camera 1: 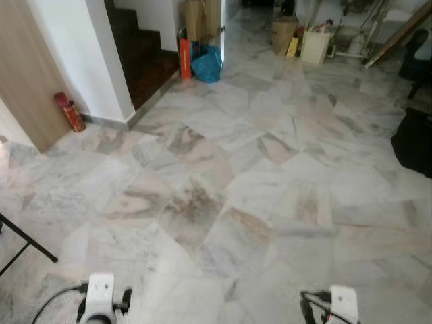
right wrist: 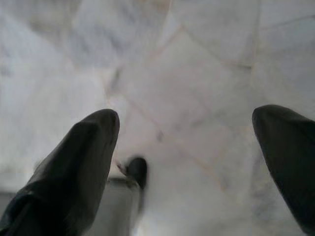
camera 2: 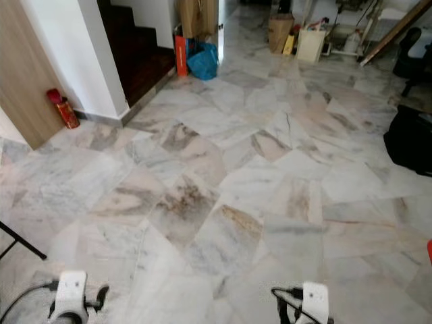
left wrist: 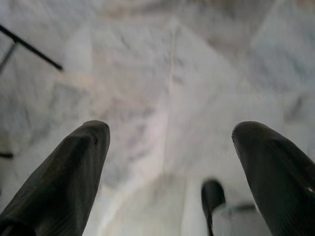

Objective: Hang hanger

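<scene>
I look down on a wide marble floor [camera 1: 223, 202] in a home. At the far left there is a white wall with a wooden panel [camera 1: 27, 74], and a red extinguisher [camera 1: 69, 112] stands at its foot. Behind it dark stairs [camera 1: 145, 54] go up, and next to them I see an orange bag [camera 1: 185, 59] and a blue bag [camera 1: 206, 64]. Boxes and a white bin [camera 1: 315, 47] stand far back.

Both arms hang low at the bottom edge. The left gripper [left wrist: 170, 147] points down at the floor with its two fingers spread wide and nothing between them. The right gripper [right wrist: 189, 142] is the same: fingers wide apart, empty, above bare marble.

I see no hanger and no rail in these pictures, so I cannot say where the hanger is. I judge that the step now is to search and walk. To do it well, I would turn slowly, keep the head steady and let the arms stay low, so they do not hit the black stand leg [camera 1: 30, 239] at my left.

At the right edge a dark thing [camera 1: 413, 142] is cut off; I cannot tell what it is. The far room is too small and crowded to read. The wrist views are blurred.
</scene>
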You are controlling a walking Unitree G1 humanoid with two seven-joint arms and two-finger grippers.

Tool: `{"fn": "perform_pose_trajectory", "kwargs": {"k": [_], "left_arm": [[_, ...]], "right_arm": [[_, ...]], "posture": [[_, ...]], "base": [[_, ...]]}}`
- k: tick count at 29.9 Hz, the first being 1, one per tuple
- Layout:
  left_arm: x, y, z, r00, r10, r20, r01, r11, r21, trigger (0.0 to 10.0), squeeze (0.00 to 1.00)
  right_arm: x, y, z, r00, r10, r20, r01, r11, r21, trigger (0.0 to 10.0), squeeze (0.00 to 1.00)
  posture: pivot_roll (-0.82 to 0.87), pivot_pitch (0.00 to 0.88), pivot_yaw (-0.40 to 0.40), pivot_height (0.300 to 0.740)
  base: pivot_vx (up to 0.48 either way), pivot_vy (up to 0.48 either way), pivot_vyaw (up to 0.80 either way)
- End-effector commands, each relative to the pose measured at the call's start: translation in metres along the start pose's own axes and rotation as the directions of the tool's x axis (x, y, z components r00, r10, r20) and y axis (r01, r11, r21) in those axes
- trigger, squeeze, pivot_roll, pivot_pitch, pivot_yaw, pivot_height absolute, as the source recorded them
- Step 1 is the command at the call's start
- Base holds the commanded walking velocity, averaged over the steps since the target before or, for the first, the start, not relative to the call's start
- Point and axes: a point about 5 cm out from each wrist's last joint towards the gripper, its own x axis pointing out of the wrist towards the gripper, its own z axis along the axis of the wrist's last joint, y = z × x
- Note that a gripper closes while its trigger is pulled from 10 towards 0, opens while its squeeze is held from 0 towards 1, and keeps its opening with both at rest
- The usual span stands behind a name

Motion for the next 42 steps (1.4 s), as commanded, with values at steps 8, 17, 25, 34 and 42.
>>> {"fn": "perform_pose_trajectory", "kwargs": {"k": [8,17,25,34,42], "left_arm": [[-0.002,-0.019,-0.021,0.992,-0.059,-0.108,0.058,0.998,-0.015,10.0,0.0],[-0.004,-0.004,-0.028,0.988,0.045,-0.146,-0.073,0.979,-0.19,10.0,0.0],[-0.01,-0.007,-0.042,0.978,0.022,-0.206,-0.055,0.986,-0.159,10.0,0.0],[-0.009,-0.007,-0.042,0.976,0.012,-0.216,-0.043,0.99,-0.137,10.0,0.0],[-0.011,0.001,-0.046,0.971,0.017,-0.238,-0.043,0.994,-0.103,10.0,0.0]], "right_arm": [[-0.003,-0.013,-0.015,0.992,-0.07,-0.107,0.073,0.997,0.018,10.0,0.0],[-0.002,-0.002,-0.016,0.993,-0.043,-0.107,0.053,0.994,0.093,10.0,0.0],[-0.007,-0.029,-0.016,0.993,-0.04,-0.108,0.049,0.995,0.084,10.0,0.0],[-0.006,-0.026,-0.015,0.995,-0.023,-0.099,0.032,0.996,0.089,10.0,0.0],[-0.007,-0.023,-0.018,0.995,-0.01,-0.1,0.02,0.994,0.107,10.0,0.0]], "posture": [[0.06,0.0,-0.015,0.74],[0.05,0.0,-0.026,0.74],[0.04,0.0,-0.029,0.74],[0.03,0.0,-0.024,0.74],[0.04,0.0,-0.006,0.74]], "base": [[0.0,0.0,0.0],[0.0,0.0,-0.25],[0.0,0.031,-0.73],[0.0,0.281,-0.73],[0.0,0.0,-0.73]]}}
